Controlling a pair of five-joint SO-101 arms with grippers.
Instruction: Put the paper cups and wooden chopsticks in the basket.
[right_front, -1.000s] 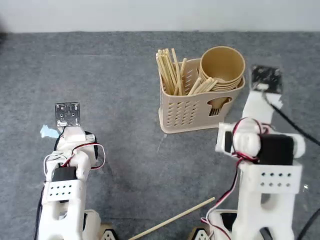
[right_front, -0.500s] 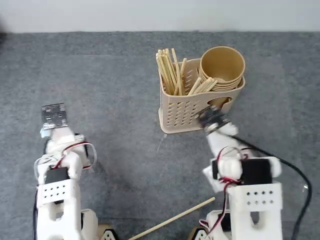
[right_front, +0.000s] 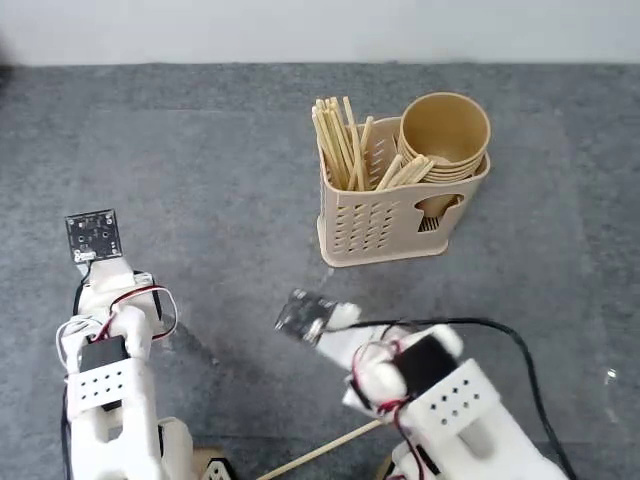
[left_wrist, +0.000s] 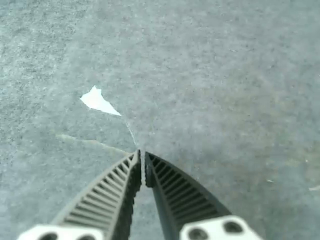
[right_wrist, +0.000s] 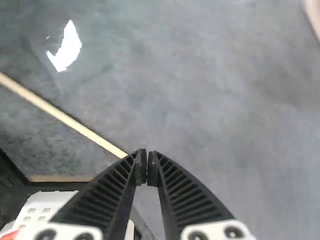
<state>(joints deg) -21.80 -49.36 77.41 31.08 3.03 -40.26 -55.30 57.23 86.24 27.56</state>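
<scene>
Grey desk (right_front: 200, 180) underneath, both tools clenched, gripping nothing. Left tool (left_wrist: 142, 156) pinched tight at lower left of the high view, over bare desk. Right tool (right_wrist: 146, 159) pinched too, just beside loose wooden chopstick (right_wrist: 60, 115) lying flat at bottom centre; contact unclear. Beige basket (right_front: 375, 225) upper right, packed with stacked paper cups (right_front: 445, 125) and upright chopsticks (right_front: 338, 140).
</scene>
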